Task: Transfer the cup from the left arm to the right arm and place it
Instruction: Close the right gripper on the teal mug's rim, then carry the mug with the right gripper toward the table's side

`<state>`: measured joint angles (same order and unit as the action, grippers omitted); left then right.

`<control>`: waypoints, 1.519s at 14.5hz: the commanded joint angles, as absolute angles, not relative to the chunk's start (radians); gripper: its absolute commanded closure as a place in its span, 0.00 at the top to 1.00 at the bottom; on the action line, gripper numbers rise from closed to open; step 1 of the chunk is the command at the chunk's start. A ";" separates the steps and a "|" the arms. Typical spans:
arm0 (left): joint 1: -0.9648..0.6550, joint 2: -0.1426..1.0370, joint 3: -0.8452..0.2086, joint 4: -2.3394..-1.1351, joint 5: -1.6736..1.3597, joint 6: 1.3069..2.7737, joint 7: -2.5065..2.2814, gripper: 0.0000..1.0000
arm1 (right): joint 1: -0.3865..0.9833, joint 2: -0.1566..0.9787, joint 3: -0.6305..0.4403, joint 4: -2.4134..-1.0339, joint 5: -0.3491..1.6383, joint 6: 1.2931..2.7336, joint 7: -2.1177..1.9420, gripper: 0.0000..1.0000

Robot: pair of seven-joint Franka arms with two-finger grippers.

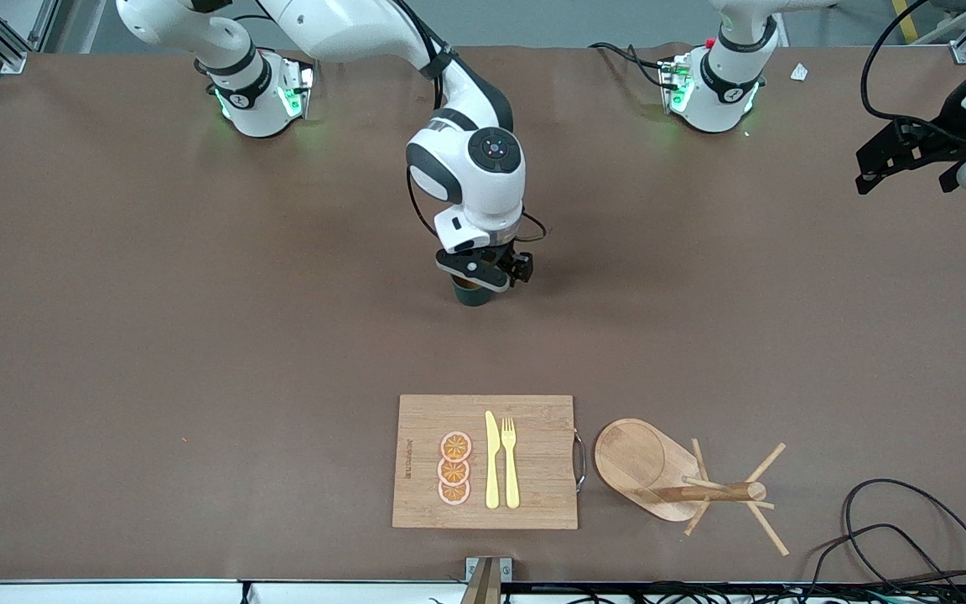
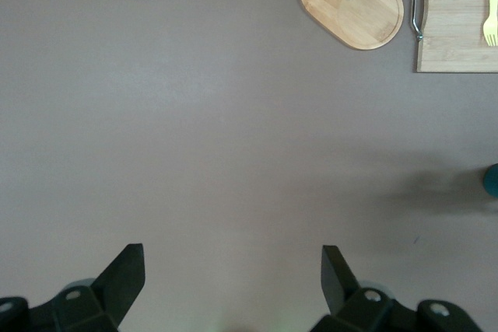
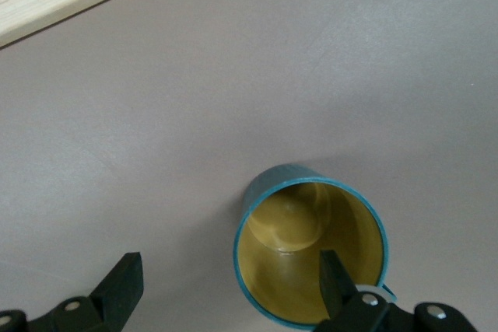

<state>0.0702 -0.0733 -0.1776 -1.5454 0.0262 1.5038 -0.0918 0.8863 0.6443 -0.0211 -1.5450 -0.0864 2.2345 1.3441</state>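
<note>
Worktop [image 1: 198,335]: brown, matte, wide.

Bamboo cutting board [image 1: 533,495]: by the middle of the worktop's edge nearest the front camera; bears three orange slices [image 1: 454,468], a yellow knife [image 1: 491,461] and a yellow fork [image 1: 510,461].

Wooden mug tree [image 1: 667,478]: just beside the board, toward the left arm's end, standing upright on its oval base.

Right hand [image 1: 483,275]: over the cup near the worktop's centre, fingers spread, nothing gripped; one finger [image 3: 333,274] hangs above the opening.

Left hand [image 1: 911,164]: waits aloft by the worktop's edge at the left arm's end, released, empty.

Cup [image 1: 473,294]: upright on the worktop, centre. Likely light, rigid, glazed, so slippery and breakable; pinching the wall across the rim seems the surest hold.

The right wrist view best shows the yellowish inside and the finger above it; the front view shows just a sliver of the inside.
</note>
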 commanded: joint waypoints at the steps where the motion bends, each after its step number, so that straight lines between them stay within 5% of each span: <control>1: 0.071 -0.066 -0.179 -1.555 0.029 1.526 -0.080 1.00 | 0.882 0.673 -0.018 -1.525 -0.114 2.263 1.359 0.94; 8: 0.060 -0.032 -0.179 -1.557 0.029 1.549 -0.081 1.00 | 0.890 0.696 -0.018 -1.525 -0.126 2.276 1.361 0.65; 15: 0.057 -0.034 -0.179 -1.551 0.035 1.546 -0.084 1.00 | 0.900 0.695 -0.018 -1.528 -0.138 2.273 1.365 0.03; 22: 0.058 -0.034 -0.179 -1.551 0.037 1.543 -0.083 1.00 | 0.899 0.692 -0.018 -1.534 -0.160 2.270 1.373 0.00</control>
